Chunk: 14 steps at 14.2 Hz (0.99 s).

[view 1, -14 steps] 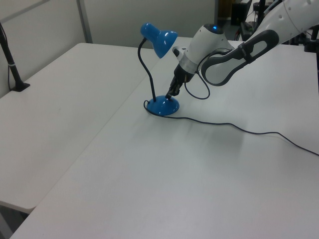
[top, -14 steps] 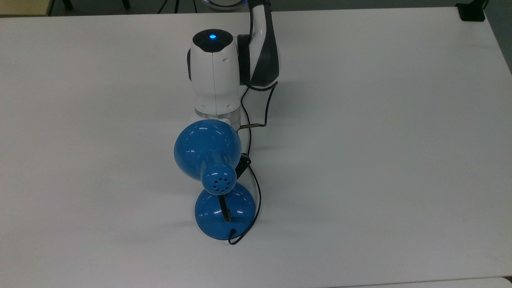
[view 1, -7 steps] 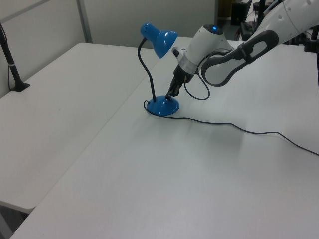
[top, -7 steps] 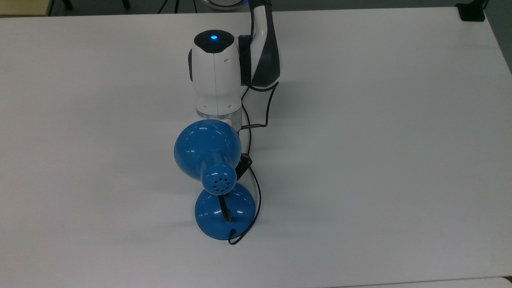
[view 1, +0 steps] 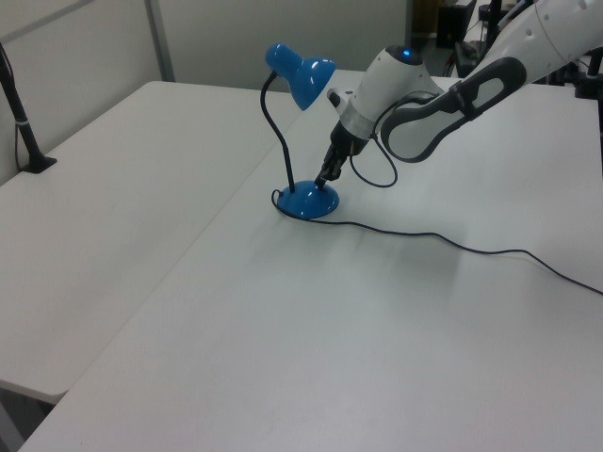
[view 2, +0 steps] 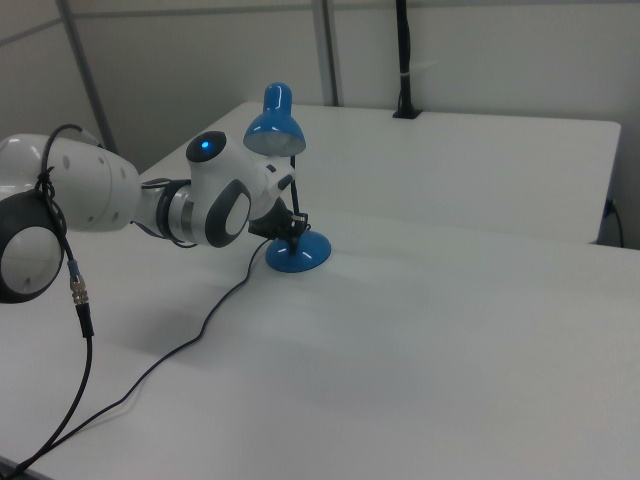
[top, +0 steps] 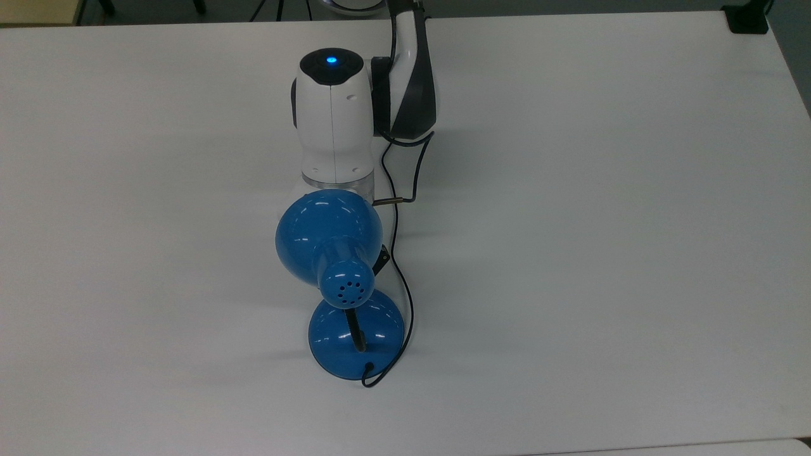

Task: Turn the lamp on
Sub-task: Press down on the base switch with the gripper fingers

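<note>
The lamp is glossy blue, with its dome shade (top: 329, 240) hanging over the round base (top: 356, 339) on a black gooseneck. It is unlit. In the left view the shade (view 1: 301, 75) sits high above the base (view 1: 309, 201), and my gripper (view 1: 324, 176) points down at the base's far side, fingers shut with nothing between them. The right view has my gripper (view 2: 293, 233) just above the base (view 2: 298, 254), under the shade (view 2: 275, 122). In the top view the shade covers most of my gripper (top: 380, 258).
The lamp's thin black cord (view 1: 452, 243) trails over the white table toward the left view's right. A black clamp post (view 1: 26, 141) stands on the neighbouring table. A black block (top: 747, 19) sits at the top view's upper right corner.
My wrist has shifted slightly toward the top view's left, drawing the gripper further under the shade. The lamp has not moved and stays unlit.
</note>
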Each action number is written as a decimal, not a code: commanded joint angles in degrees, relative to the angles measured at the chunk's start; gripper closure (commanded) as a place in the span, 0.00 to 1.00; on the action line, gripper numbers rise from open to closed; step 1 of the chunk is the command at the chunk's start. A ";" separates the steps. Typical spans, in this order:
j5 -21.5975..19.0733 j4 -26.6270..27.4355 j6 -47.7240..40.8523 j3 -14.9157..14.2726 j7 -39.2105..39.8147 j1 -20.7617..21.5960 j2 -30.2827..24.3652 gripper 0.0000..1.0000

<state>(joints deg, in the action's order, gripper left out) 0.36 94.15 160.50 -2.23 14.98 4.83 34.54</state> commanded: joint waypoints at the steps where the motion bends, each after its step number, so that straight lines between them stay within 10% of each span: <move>1: -0.27 4.28 1.04 -1.19 -0.66 0.98 -3.33 1.00; 14: -0.53 3.59 1.04 -1.19 -0.75 1.85 -1.93 1.00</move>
<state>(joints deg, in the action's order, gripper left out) 0.36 96.12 160.50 -2.42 14.98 5.08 33.53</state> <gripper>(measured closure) 0.991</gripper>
